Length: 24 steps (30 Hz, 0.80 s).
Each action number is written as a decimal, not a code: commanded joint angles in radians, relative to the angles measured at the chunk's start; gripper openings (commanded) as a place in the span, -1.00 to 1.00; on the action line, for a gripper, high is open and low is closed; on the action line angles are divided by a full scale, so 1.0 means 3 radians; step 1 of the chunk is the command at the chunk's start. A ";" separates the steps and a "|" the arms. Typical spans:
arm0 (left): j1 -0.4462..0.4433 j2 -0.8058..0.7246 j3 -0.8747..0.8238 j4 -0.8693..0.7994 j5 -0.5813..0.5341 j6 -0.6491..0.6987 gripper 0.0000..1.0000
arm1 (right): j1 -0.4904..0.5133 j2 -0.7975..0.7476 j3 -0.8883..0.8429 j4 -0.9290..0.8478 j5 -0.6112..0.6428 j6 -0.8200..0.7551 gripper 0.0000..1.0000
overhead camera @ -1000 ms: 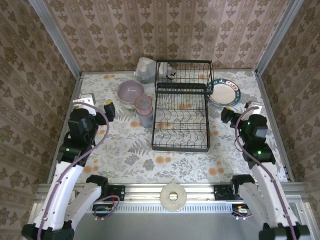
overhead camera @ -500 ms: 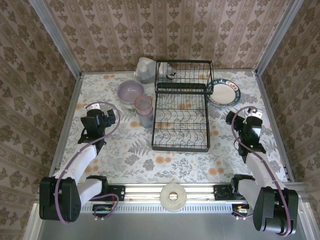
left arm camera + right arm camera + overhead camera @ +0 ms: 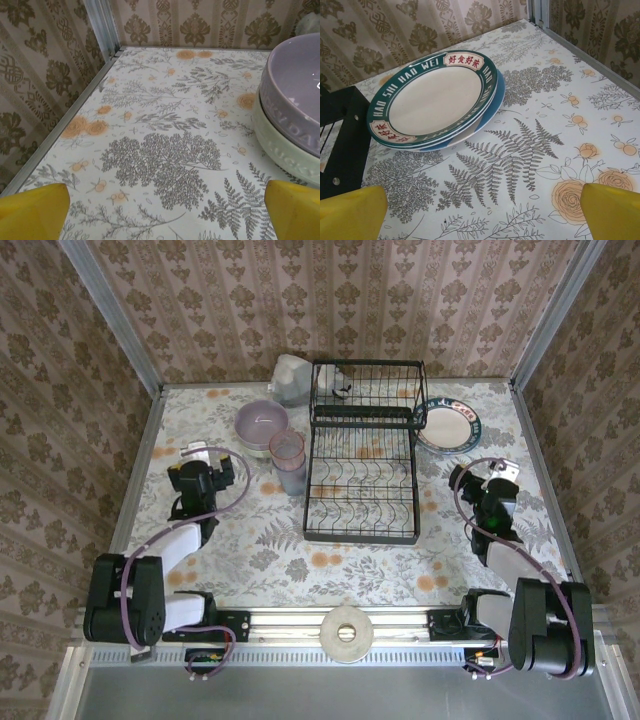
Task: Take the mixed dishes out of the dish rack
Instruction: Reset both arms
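Dish rack [image 3: 360, 475] sits between left hand [image 3: 218, 470] and right hand [image 3: 460, 480]; both spread wide.

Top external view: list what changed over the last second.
Both arms folded down and back toward their bases, elbows dropping to the near edge. The left pincer and right pincer stayed open and empty; nothing was taken or released. The dish rack, stacked bowls, tumblers and plates did not move.

Even, soft light (no harsh shadows); wrist views sharp, near edges slightly blurred.
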 commanded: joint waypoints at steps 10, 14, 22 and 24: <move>0.0243 0.0156 0.0164 0.0229 0.0276 0.0059 1.00 | -0.0015 0.0216 -0.0068 0.0576 0.0121 -0.0090 1.00; 0.0253 0.0149 -0.0001 0.0562 0.0296 0.0313 1.00 | -0.0015 0.0222 -0.0041 0.0526 0.0141 -0.0107 1.00; 0.0336 0.0119 0.0057 0.0290 0.0471 0.0349 1.00 | -0.0007 0.0225 -0.0015 0.0479 0.0137 -0.0108 1.00; 0.0319 0.0100 -0.0045 0.0283 0.0480 0.0310 1.00 | -0.0005 0.0185 -0.0038 0.0475 0.0136 -0.0112 1.00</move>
